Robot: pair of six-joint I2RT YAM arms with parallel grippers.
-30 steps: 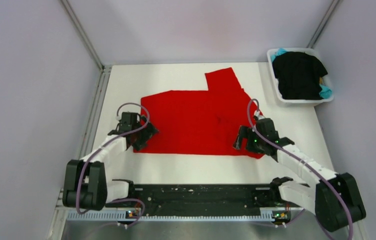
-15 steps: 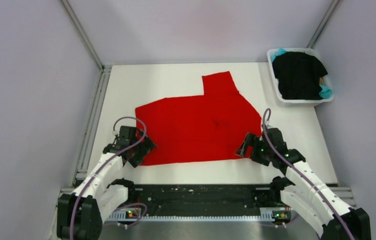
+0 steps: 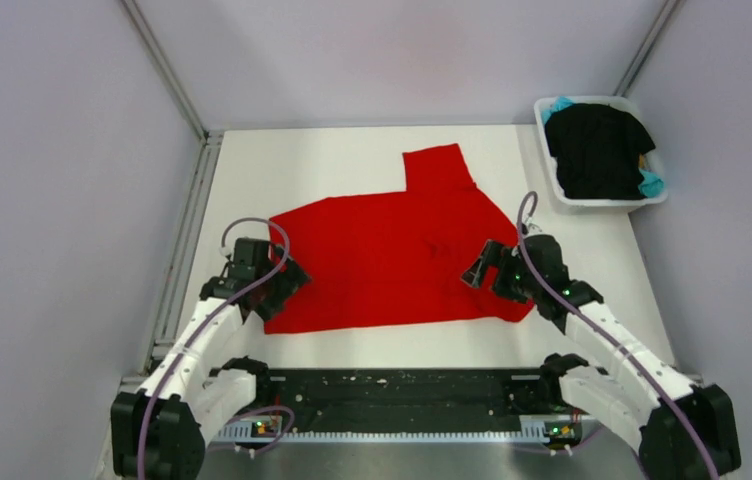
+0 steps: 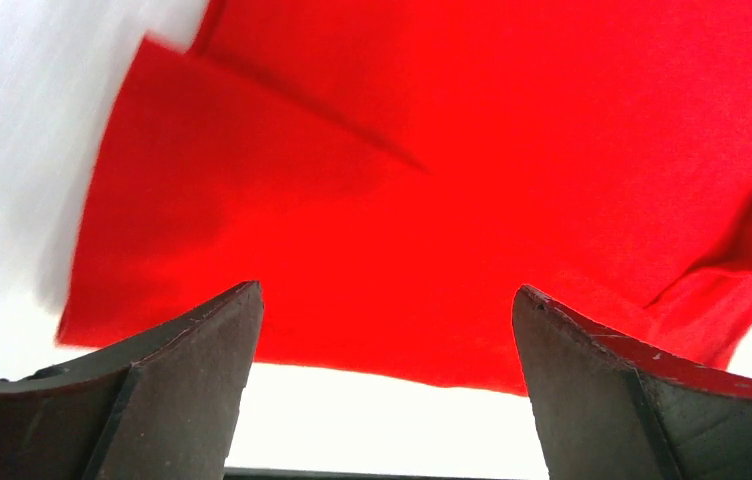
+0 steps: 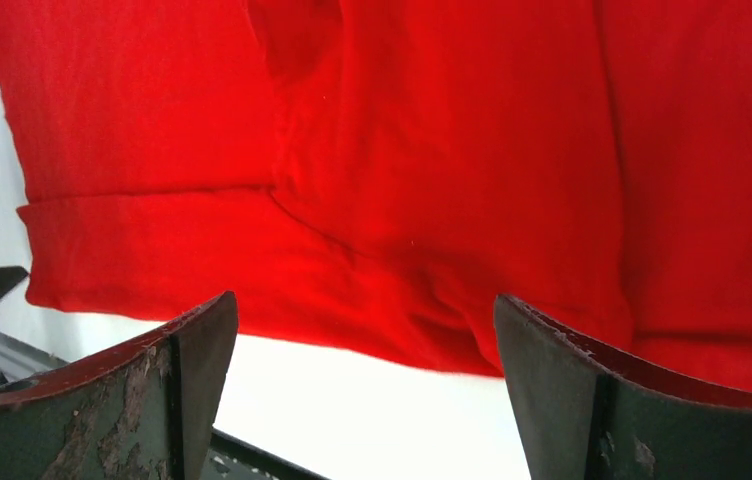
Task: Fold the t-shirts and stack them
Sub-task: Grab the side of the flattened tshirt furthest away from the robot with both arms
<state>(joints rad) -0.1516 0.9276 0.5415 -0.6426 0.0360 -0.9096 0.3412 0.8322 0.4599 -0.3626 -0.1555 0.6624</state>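
Advancing over red t-shirt (image 3: 392, 255): right claw (image 3: 485, 275)

Top view: the left gripper (image 3: 277, 288) covers the near-left corner of the red t-shirt (image 3: 392, 255), and the right gripper (image 3: 484, 272) covers its near-right hem. Fingertip-to-cloth contact cannot be resolved.

The teal t-shirt (image 3: 652, 184) is mostly buried under the black t-shirt (image 3: 597, 150) in the tub (image 3: 612, 202). Two small scraps show, possibly one garment.

Left wrist view: the upper-left cloth edge is smeared, and the shirt runs off the top and right edges.

Right wrist view: the shirt is cut off at top and right, and the finger bases by the bottom edge.
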